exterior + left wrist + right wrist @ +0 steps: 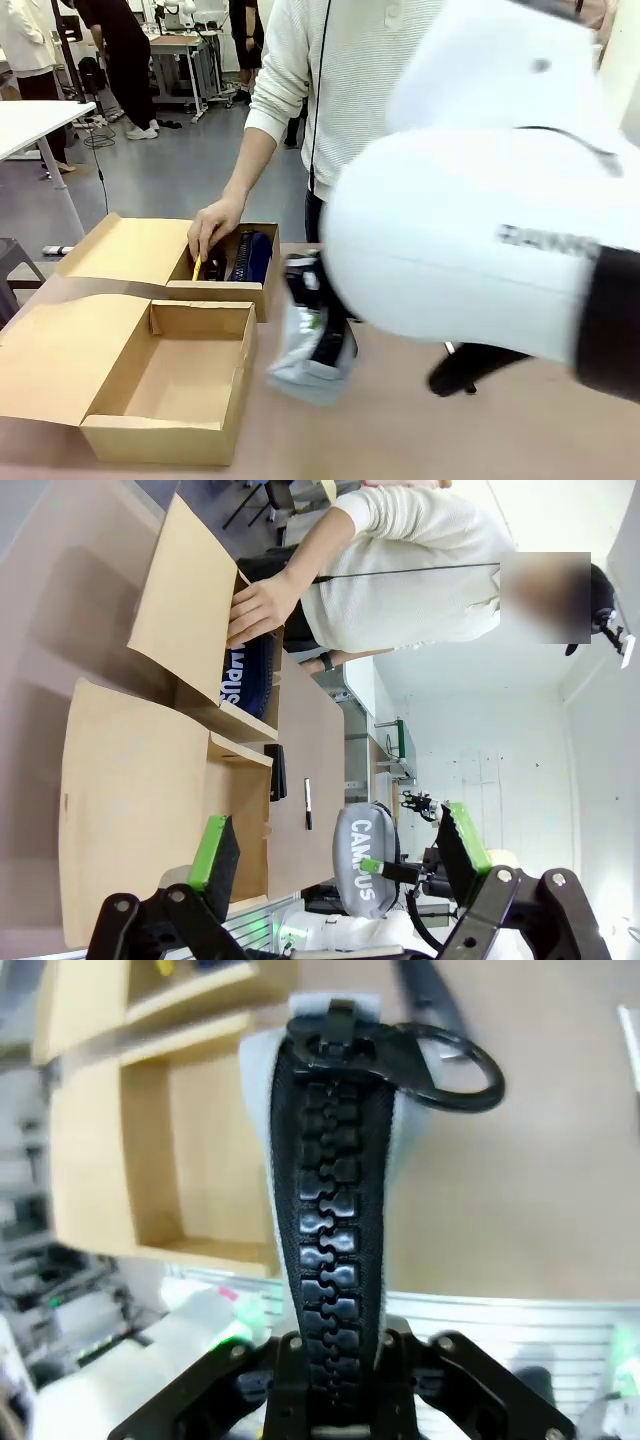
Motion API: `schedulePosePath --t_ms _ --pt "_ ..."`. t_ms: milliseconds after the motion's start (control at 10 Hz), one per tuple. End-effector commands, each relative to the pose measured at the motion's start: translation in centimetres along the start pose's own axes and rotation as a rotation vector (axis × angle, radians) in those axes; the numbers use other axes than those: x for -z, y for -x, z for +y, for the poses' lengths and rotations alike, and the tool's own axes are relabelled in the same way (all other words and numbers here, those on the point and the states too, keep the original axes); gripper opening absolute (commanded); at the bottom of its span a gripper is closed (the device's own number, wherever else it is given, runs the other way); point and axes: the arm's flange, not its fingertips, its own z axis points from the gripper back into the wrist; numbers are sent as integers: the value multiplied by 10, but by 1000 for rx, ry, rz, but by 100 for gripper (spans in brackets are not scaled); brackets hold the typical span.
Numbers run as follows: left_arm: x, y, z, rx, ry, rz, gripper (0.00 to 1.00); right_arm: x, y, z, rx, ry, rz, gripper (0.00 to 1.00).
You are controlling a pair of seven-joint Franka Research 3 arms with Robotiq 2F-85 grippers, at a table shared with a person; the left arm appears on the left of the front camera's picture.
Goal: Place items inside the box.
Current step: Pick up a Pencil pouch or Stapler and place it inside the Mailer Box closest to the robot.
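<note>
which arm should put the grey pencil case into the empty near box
Right. The right fingers are shut on the grey pencil case at its zipper, just beside the empty near box. The left fingers are open and hold nothing.

The box is plain tan cardboard, the table pinkish brown, the pouch navy with white letters, and the knife yellow. The case is light grey with white "CAMPUS" lettering and a black zip with a black ring pull; the stapler is black and the marker is white and black. The right arm is white with faint grey lettering and a black band, the right gripper black, the left gripper black with bright green pads, and the person's sweater white with fine ribbing.
</note>
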Motion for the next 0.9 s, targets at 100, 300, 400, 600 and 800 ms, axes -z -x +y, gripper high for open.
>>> schedulePosePath --t_ms 100,300,400,600,800 --pt "1 0 -1 17 27 -10 100 35 -12 80 -13 23 -23 8" --pt "1 0 -1 17 27 -10 100 69 -10 121 8 17 41 8" --pt "1 0 -1 17 27 -10 100 80 -8 131 15 35 34 8" --pt "1 0 -1 17 27 -10 100 108 -2 150 -8 71 -7 8" --pt "1 0 -1 17 27 -10 100 136 -19 157 -16 124 4 8"
